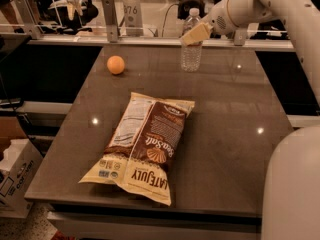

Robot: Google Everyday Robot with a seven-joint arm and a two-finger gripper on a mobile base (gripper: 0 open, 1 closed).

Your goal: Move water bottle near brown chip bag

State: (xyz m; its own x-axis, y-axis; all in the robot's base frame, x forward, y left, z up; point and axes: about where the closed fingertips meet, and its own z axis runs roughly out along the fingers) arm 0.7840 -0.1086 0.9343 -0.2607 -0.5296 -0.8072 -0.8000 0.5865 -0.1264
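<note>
Securing the water bottle before carrying it to the chip bag

At the far left of the desk [230, 134] lies one orange [115, 64], well apart from everything else. Nearer the front, left of centre, the one brown chip bag [145, 146] lies flat, its length running from the near edge toward the middle. Farther right, at the far edge, stands the one water bottle [190, 54], upright and well apart from the bag. The one tool [195, 34] is at the bottle's upper part, just below the cap, and its cream-coloured end crosses in front of the shoulder. I cannot tell whether it is open, but it does not yet have hold of the bottle.

The step in hand looks like the grasp. To do it well, the tool should sit square on the bottle's body rather than the narrow neck, so the light bottle neither tips nor twists. A straight lift clear of the desk, then a path toward the bag's far end, would keep it away from the orange. It should be set down upright on bare desk just beside the bag, not on the crinkly surface, where it could topple.
</note>
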